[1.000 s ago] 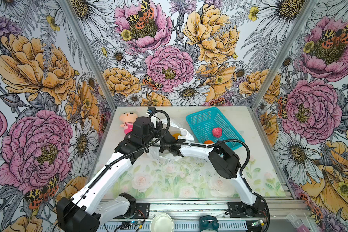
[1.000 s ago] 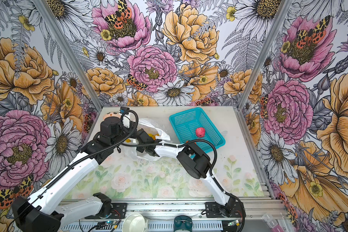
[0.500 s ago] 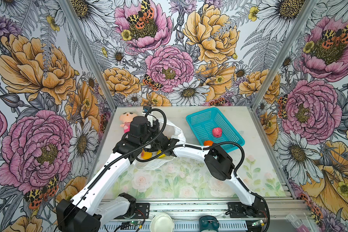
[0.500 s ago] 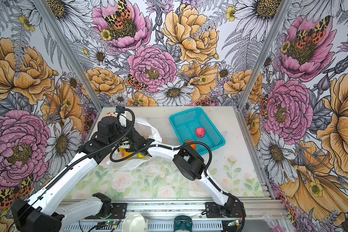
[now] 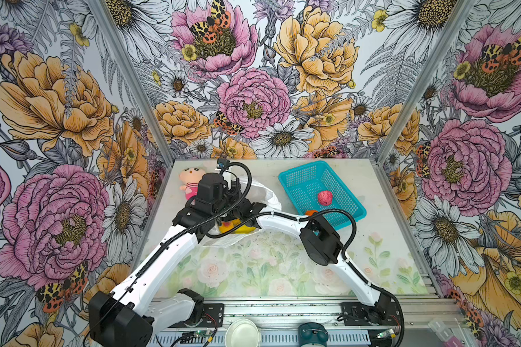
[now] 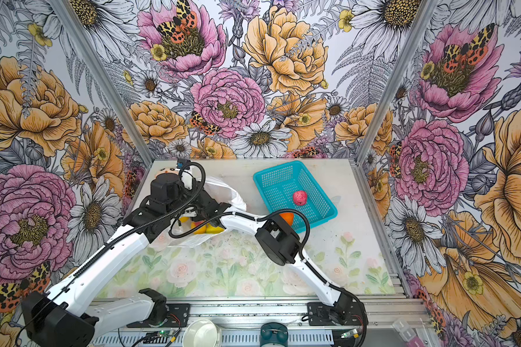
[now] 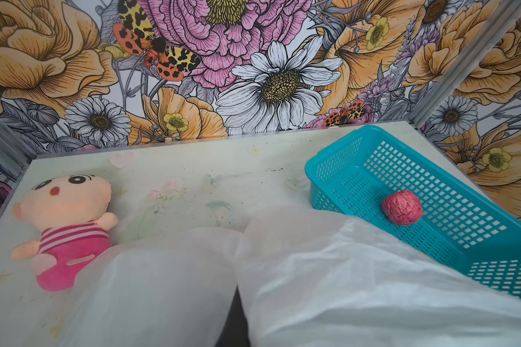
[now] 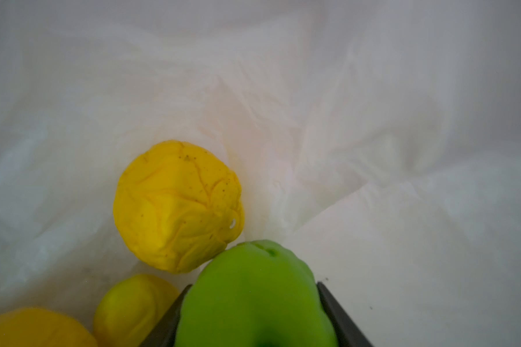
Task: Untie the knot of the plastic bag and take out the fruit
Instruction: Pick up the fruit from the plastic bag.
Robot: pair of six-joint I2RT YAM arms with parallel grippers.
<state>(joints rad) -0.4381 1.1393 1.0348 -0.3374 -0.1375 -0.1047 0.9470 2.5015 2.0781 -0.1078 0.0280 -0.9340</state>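
The white plastic bag (image 5: pixel 266 195) (image 6: pixel 233 192) lies left of centre, and its film drapes over my left gripper (image 5: pixel 236 196), which is shut on it. My right gripper (image 8: pixel 253 318) reaches inside the bag (image 8: pixel 313 90) and is shut on a green fruit (image 8: pixel 253 300). A wrinkled yellow fruit (image 8: pixel 178 207) touches the green one, with two more yellow ones (image 8: pixel 133 303) beside it. Yellow fruit (image 5: pixel 238 229) shows at the bag's mouth. A pink-red bumpy ball (image 5: pixel 325 198) (image 7: pixel 402 207) lies in the basket. An orange fruit (image 6: pixel 286 217) sits at the basket's near rim. The knot is out of view.
The teal mesh basket (image 5: pixel 298 177) (image 7: pixel 358 144) stands at the back right. A pink plush doll (image 5: pixel 188 180) (image 7: pixel 66 228) lies at the back left, close to the bag. My two arms cross in front of the bag. A white cup (image 5: pixel 242 333) sits on the front rail.
My right arm has pushed left, deeper into the bag, its elbow following. The bag's near side has lifted and yellow fruit now shows under it. The left gripper has barely moved.
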